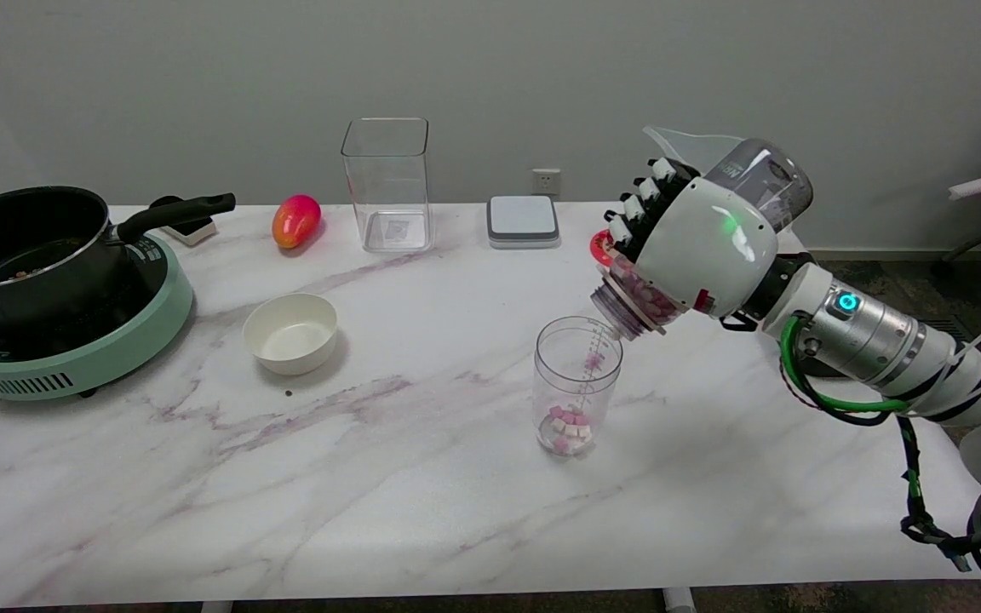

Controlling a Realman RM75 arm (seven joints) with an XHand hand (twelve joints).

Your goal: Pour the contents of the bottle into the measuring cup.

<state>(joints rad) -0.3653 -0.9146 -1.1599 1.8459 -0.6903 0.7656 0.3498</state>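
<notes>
My right hand (695,234) grips a clear bottle (637,302), tilted mouth-down to the left, with pink and white cubes crowded at its neck. The bottle's mouth hangs just over the right rim of a clear measuring cup (577,383) that stands upright in the middle of the table. A small heap of pink and white cubes (567,428) lies in the cup's bottom, and one cube is falling inside it. The hand hides most of the bottle's body.
A white bowl (290,332) sits left of the cup. A black pot (26,247) rests on a green cooker (73,340) at the far left. At the back stand a tall clear container (387,183), a red-yellow mango (295,220) and a grey scale (523,220).
</notes>
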